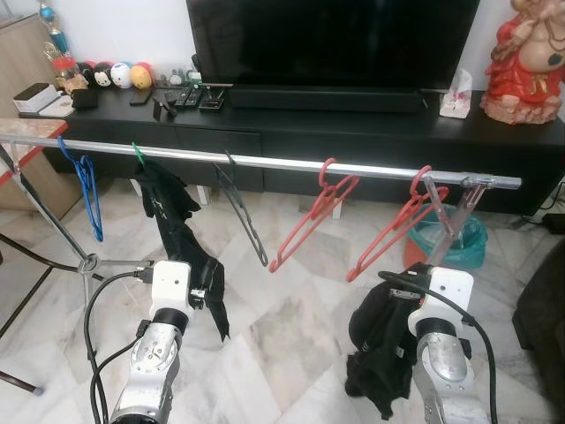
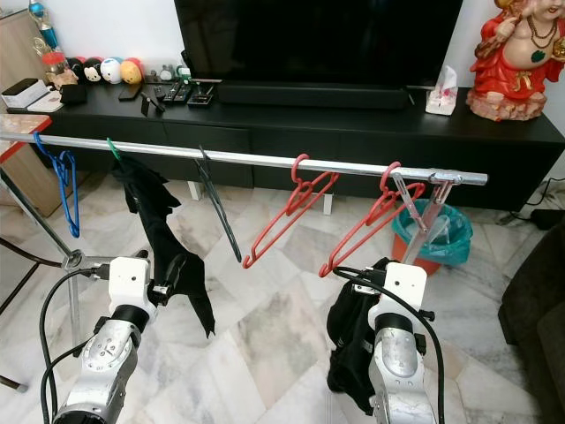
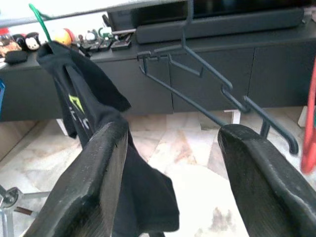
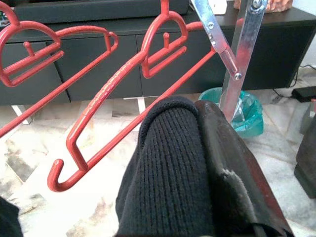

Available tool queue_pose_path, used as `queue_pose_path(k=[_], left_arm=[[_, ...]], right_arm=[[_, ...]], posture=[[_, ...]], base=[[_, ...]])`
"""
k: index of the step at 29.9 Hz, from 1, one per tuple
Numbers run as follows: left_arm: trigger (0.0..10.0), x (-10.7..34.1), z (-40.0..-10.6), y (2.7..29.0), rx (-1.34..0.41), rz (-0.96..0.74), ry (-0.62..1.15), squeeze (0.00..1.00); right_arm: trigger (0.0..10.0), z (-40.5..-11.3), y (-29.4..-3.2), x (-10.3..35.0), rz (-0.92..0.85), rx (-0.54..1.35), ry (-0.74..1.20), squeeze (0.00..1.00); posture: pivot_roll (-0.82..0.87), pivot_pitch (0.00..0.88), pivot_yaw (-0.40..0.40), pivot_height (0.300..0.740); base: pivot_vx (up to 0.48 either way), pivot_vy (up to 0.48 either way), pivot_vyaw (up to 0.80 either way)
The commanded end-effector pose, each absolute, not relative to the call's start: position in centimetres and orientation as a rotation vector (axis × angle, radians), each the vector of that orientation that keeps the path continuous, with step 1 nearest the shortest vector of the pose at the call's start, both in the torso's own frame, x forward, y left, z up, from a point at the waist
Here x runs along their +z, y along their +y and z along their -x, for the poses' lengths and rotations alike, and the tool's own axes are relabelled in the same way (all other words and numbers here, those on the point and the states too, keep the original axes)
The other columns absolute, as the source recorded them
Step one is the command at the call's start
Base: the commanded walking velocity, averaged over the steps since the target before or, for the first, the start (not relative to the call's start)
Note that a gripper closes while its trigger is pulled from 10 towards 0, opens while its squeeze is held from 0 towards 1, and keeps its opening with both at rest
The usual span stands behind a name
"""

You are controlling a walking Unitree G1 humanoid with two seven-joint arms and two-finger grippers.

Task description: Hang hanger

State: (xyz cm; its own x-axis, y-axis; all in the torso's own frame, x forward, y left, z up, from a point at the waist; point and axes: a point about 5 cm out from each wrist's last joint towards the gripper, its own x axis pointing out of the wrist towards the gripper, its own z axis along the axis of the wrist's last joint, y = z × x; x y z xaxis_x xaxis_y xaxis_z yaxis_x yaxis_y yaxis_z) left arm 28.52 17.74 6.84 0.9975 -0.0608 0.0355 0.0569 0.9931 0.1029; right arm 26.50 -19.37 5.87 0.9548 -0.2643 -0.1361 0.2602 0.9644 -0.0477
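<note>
Red hanger [image 4: 123,94] near rail [image 1: 282,162] end; right gripper [image 4: 207,163] clenched on black garment [image 1: 381,340], left gripper [image 3: 173,173] released. Could knock hanger off.

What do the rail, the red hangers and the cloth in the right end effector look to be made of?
Rail: likely bare metal, silvery with a sheen. Red hangers: probably moulded plastic, smooth and glossy. Black cloth in the right end effector: knit fabric, visibly ribbed, matte.

five hangers [image 1: 316,215] hang along a rail [image 1: 265,162] before the tv cabinet [image 1: 353,124].
</note>
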Motion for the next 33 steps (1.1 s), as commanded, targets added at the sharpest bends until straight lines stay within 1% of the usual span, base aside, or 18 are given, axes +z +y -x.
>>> queue_pose_path(k=[1, 3, 21, 33], left_arm=[[10.0, 7.5, -28.9, 17.6, -0.073, -0.1, -0.055, 0.0], [10.0, 7.5, -28.9, 17.6, -0.074, -0.1, -0.054, 0.0], [10.0, 7.6, -28.9, 17.9, -0.059, -0.1, -0.055, 0.0], [10.0, 8.6, -29.3, 17.9, -0.051, -0.103, -0.07, 0.0]], right_arm=[[10.0, -26.8, -19.5, 6.4, 0.013, -0.274, 0.113, 0.0], [10.0, -26.8, -19.4, 6.4, 0.02, -0.265, 0.105, 0.0], [10.0, -26.9, -18.6, 6.5, 0.023, -0.216, 0.1, 0.0], [10.0, -27.1, -18.4, 6.6, 0.017, -0.202, 0.099, 0.0]], posture=[[-0.14, 0.0, 0.062, 0.74], [-0.13, 0.0, 0.062, 0.74], [-0.13, 0.0, 0.062, 0.74], [-0.13, 0.0, 0.061, 0.74]], base=[[0.292, 0.0, -0.8], [0.294, 0.0, -0.6], [0.301, 0.0, 0.0], [0.0, 0.0, 0.0]])
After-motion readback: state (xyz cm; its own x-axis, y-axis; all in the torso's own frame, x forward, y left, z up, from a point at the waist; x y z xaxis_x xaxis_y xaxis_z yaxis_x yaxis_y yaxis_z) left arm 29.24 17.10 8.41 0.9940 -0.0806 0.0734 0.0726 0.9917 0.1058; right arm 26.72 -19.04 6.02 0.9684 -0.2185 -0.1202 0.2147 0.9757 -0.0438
